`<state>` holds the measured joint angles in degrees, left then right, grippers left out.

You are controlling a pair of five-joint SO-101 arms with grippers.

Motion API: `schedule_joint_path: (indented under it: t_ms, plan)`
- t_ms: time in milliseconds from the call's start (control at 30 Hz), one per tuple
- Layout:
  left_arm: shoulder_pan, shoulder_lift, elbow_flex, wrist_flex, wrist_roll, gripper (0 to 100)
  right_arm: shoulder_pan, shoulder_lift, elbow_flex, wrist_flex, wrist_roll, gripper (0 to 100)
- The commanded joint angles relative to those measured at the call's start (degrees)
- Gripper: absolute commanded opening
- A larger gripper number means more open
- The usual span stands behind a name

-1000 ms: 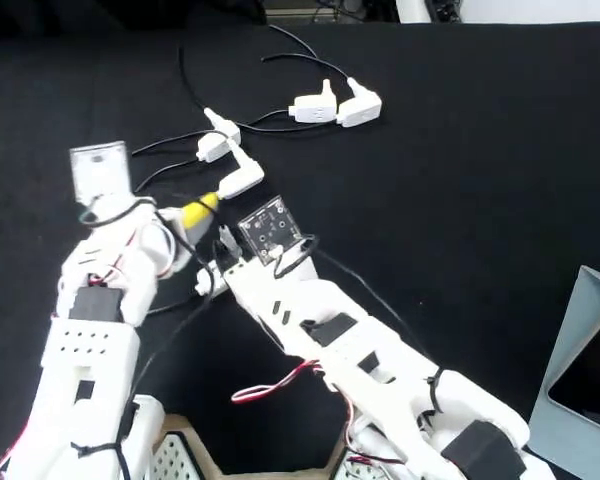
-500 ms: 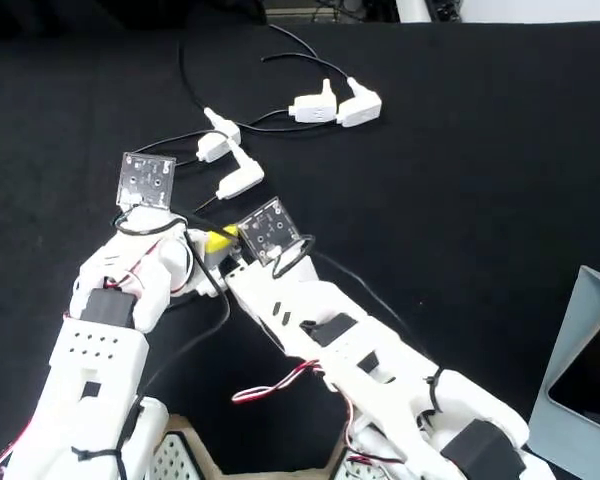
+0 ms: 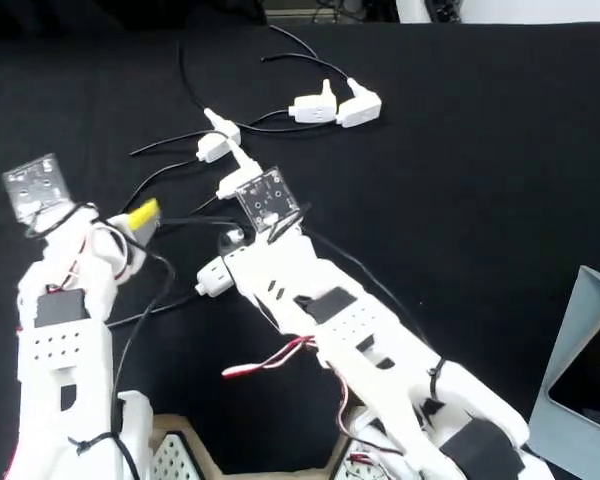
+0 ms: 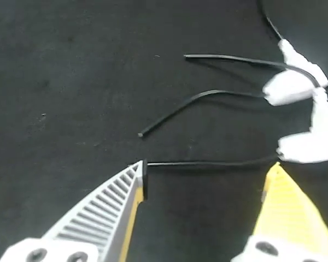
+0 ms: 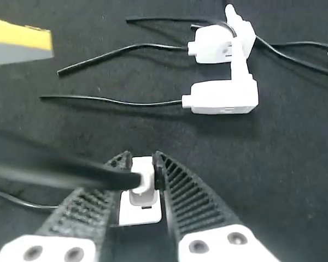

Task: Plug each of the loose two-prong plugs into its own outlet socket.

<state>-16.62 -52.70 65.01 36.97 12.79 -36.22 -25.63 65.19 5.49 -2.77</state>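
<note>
The right end effector (image 5: pixel 142 159) pinches a half-hidden white plug (image 5: pixel 141 191); the left end effector (image 4: pixel 208 165) stands open.

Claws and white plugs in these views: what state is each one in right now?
Left claw: open, holding nothing.
Right claw: shut on a white connector.
Nearby plugs: lying free, ungripped.
Far pair: touching each other, ungripped.

White plug (image 5: pixel 141 188) clamped in right gripper (image 5: pixel 142 161), two white sockets (image 5: pixel 221 97) lying close together nearby
</note>
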Motion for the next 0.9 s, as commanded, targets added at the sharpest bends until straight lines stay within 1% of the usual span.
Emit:
schedule_joint_path:
  t_ms: [0, 133, 867]
  plan:
    - [-1.0, -1.0, -2.2, 0.3, 1.0, 34, -0.3, 4.5, -4.4, -2.5, -0.3, 1.3]
    - [-1.0, -1.0, -2.2, 0.3, 1.0, 34, -0.3, 9.4, -5.5, -4.2, -0.2, 1.3]
    - [-1.1, -1.0, -2.2, 0.3, 0.7, 34, -0.6, 9.5, -2.2, -3.7, -0.6, 1.3]
